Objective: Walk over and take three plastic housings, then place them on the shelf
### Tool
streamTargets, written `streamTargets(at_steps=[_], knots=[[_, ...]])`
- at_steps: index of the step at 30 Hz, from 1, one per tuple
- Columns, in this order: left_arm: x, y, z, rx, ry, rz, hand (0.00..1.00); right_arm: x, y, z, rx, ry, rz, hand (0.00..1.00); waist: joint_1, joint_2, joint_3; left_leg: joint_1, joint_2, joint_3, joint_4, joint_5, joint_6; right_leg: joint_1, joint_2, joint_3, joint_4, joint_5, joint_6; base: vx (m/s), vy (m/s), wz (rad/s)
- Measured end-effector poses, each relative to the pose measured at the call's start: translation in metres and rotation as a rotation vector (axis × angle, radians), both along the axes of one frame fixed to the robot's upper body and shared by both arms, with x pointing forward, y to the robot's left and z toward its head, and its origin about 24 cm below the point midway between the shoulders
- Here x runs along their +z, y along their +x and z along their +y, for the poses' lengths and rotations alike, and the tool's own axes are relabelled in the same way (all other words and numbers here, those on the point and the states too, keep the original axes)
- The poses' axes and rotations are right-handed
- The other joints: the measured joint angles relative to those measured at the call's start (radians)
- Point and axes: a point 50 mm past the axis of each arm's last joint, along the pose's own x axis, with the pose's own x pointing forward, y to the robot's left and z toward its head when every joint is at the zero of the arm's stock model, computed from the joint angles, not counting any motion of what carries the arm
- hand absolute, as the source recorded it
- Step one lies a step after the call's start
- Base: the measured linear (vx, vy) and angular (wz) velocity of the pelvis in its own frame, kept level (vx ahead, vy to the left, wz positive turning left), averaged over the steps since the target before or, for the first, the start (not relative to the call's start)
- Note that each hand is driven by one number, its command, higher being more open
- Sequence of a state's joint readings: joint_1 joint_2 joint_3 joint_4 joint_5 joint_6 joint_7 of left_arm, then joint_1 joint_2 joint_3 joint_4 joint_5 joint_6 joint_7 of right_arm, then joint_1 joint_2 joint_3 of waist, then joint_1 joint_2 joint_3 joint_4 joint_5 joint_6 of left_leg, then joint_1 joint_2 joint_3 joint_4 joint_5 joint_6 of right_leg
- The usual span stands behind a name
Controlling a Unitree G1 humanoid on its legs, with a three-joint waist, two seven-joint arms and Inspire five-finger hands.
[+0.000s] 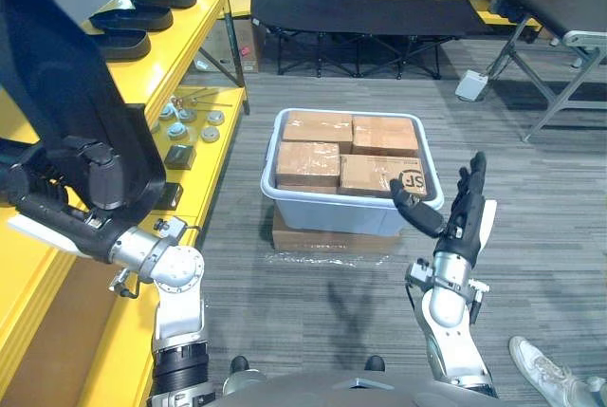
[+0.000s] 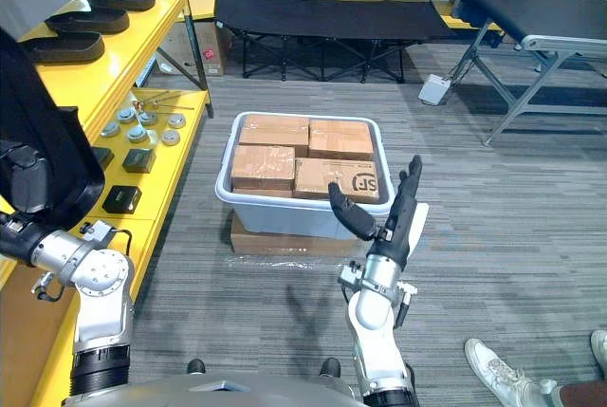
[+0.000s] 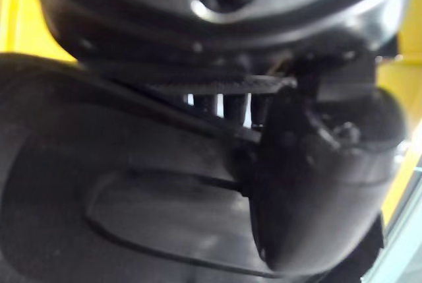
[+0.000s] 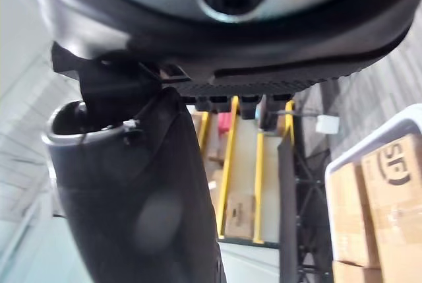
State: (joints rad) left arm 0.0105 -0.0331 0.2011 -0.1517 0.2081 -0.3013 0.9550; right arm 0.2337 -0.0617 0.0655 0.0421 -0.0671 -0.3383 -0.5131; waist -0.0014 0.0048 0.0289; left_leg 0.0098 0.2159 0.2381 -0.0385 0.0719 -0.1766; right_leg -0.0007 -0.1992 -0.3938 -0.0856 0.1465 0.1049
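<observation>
Left hand [image 1: 90, 170] clamped on plastic housing [image 1: 57, 65], long axis upright, over yellow shelf [image 1: 211, 156], frame left; right hand [image 1: 465, 212] spread.

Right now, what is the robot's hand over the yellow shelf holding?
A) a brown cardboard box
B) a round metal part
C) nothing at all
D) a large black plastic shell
D: the left hand is curled round a large black plastic housing above the yellow shelf, while the right hand is raised, open and holding nothing.
</observation>
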Motion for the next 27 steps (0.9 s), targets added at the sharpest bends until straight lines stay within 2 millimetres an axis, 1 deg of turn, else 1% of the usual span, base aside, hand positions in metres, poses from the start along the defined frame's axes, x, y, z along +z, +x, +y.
streamTargets(at_steps=[2,3,5,6,7,9,11,13,14,15,16,17,18,19,20,21,24,26,27], knots=[[-0.001,0.003,-0.003,-0.078,-0.042,-0.022,0.0,-0.006,-0.004,-0.002,0.011,0.001,0.031,1.0,-0.008,0.005,-0.002,0.0,0.0,0.003,0.0,-0.001,0.001,-0.003,0.0,0.003,0.0,0.0,0.0,0.02,0.006,-0.08],[-0.001,0.006,-0.007,-0.156,-0.074,-0.037,0.0,-0.009,-0.007,-0.005,0.012,0.001,0.047,1.0,-0.01,0.006,-0.003,0.0,0.0,0.009,0.0,-0.002,0.001,-0.008,0.0,0.01,0.0,0.0,0.0,0.01,0.004,-0.11],[-0.004,0.006,-0.01,-0.248,-0.103,-0.049,0.0,-0.012,-0.008,-0.008,0.021,0.032,0.062,1.0,-0.017,0.006,-0.003,-0.001,0.0,0.017,0.0,-0.002,0.004,-0.014,0.0,0.018,0.0,0.001,0.002,0.02,0.006,-0.12],[-0.011,0.005,-0.014,-0.356,-0.137,-0.041,0.0,-0.016,-0.008,-0.009,0.037,0.037,0.08,1.0,-0.026,0.008,-0.004,-0.001,0.0,0.018,0.002,-0.002,0.007,-0.014,0.0,0.019,0.0,0.001,0.002,0.03,0.004,-0.06],[-0.014,0.004,-0.015,-0.405,-0.166,-0.041,0.0,-0.017,-0.008,-0.009,0.045,0.052,0.086,1.0,-0.027,0.008,-0.004,-0.001,0.0,0.019,0.003,-0.003,0.008,-0.014,0.0,0.019,0.0,0.001,0.002,0.03,0.003,-0.03],[-0.027,0.001,-0.019,-0.582,-0.28,-0.053,0.0,-0.02,-0.008,-0.008,0.095,0.158,0.095,1.0,-0.028,0.01,-0.004,-0.002,0.0,0.02,0.006,-0.005,0.007,-0.011,0.0,0.02,0.001,0.002,0.003,0.05,0.006,-0.01],[-0.035,-0.004,-0.02,-0.659,-0.337,-0.062,0.0,-0.025,-0.006,-0.005,0.153,0.234,0.1,1.0,-0.027,0.01,-0.004,-0.004,0.0,0.017,0.012,-0.006,0.007,-0.006,0.0,0.019,0.006,0.002,0.003,0.04,0.007,0.04],[-0.04,-0.008,-0.02,-0.695,-0.349,-0.058,0.0,-0.029,-0.006,-0.002,0.208,0.313,0.102,1.0,-0.015,0.012,-0.003,-0.005,0.0,0.008,0.021,-0.01,0.008,0.005,-0.002,0.008,0.006,0.002,0.004,0.02,0.008,0.13],[-0.04,-0.01,-0.02,-0.716,-0.337,-0.055,0.0,-0.03,-0.005,0.0,0.24,0.355,0.096,1.0,0.0,0.013,-0.003,-0.008,-0.002,0.0,0.023,-0.014,0.014,0.01,-0.004,-0.002,0.006,0.0,0.005,-0.01,0.012,0.25],[-0.039,-0.011,-0.02,-0.724,-0.328,-0.058,0.0,-0.031,-0.002,0.002,0.269,0.377,0.094,1.0,0.005,0.013,-0.003,-0.016,-0.004,-0.015,0.028,-0.016,0.016,0.017,-0.006,-0.017,0.005,-0.001,0.006,-0.02,0.013,0.38],[-0.037,-0.012,-0.02,-0.732,-0.319,-0.064,0.0,-0.032,0.001,0.004,0.297,0.379,0.099,1.0,0.01,0.013,-0.003,-0.027,-0.006,-0.035,0.035,-0.017,0.016,0.022,-0.01,-0.034,0.005,-0.004,0.009,-0.03,0.017,0.49],[-0.033,-0.013,-0.02,-0.744,-0.304,-0.077,0.0,-0.031,0.006,0.008,0.339,0.373,0.1,1.0,0.028,0.014,-0.003,-0.036,-0.012,-0.057,0.036,-0.017,0.016,0.027,-0.012,-0.052,0.005,-0.005,0.01,-0.03,0.017,0.43],[-0.031,-0.016,-0.019,-0.743,-0.295,-0.084,0.0,-0.03,0.009,0.011,0.368,0.365,0.099,1.0,0.035,0.014,-0.002,-0.04,-0.014,-0.067,0.036,-0.017,0.016,0.03,-0.014,-0.06,0.005,-0.006,0.011,-0.03,0.025,0.48],[-0.025,-0.023,-0.016,-0.744,-0.271,-0.099,0.0,-0.028,0.013,0.018,0.426,0.351,0.1,1.0,0.055,0.016,-0.002,-0.041,-0.019,-0.093,0.036,-0.016,0.015,0.047,-0.017,-0.084,0.005,-0.012,0.015,-0.02,0.017,0.43],[-0.023,-0.025,-0.015,-0.743,-0.26,-0.105,0.0,-0.027,0.014,0.019,0.438,0.347,0.098,1.0,0.061,0.016,-0.001,-0.041,-0.022,-0.108,0.036,-0.016,0.014,0.053,-0.018,-0.1,0.005,-0.016,0.017,-0.02,0.013,0.63],[-0.018,-0.03,-0.011,-0.738,-0.235,-0.118,0.0,-0.026,0.016,0.023,0.471,0.345,0.093,1.0,0.076,0.016,-0.001,-0.041,-0.027,-0.135,0.035,-0.016,0.013,0.073,-0.02,-0.126,0.0,-0.026,0.019,-0.01,0.005,0.55],[-0.01,-0.042,0.001,-0.7,-0.189,-0.15,0.0,-0.019,0.025,0.031,0.515,0.339,0.067,1.0,0.104,0.017,-0.002,-0.058,-0.038,-0.185,0.034,-0.011,0.013,0.095,-0.025,-0.176,0.0,-0.042,0.026,0.0,0.005,0.54],[-0.009,-0.048,0.009,-0.667,-0.182,-0.17,0.0,-0.013,0.032,0.033,0.53,0.331,0.043,1.0,0.133,0.017,-0.001,-0.073,-0.044,-0.213,0.031,-0.003,0.012,0.099,-0.025,-0.204,0.006,-0.041,0.029,0.03,-0.002,0.41],[-0.011,-0.054,0.014,-0.639,-0.183,-0.156,0.0,-0.011,0.035,0.036,0.541,0.328,0.037,1.0,0.139,0.015,0.0,-0.072,-0.047,-0.226,0.03,0.006,0.013,0.112,-0.025,-0.213,0.006,-0.04,0.032,0.04,-0.006,0.36]])
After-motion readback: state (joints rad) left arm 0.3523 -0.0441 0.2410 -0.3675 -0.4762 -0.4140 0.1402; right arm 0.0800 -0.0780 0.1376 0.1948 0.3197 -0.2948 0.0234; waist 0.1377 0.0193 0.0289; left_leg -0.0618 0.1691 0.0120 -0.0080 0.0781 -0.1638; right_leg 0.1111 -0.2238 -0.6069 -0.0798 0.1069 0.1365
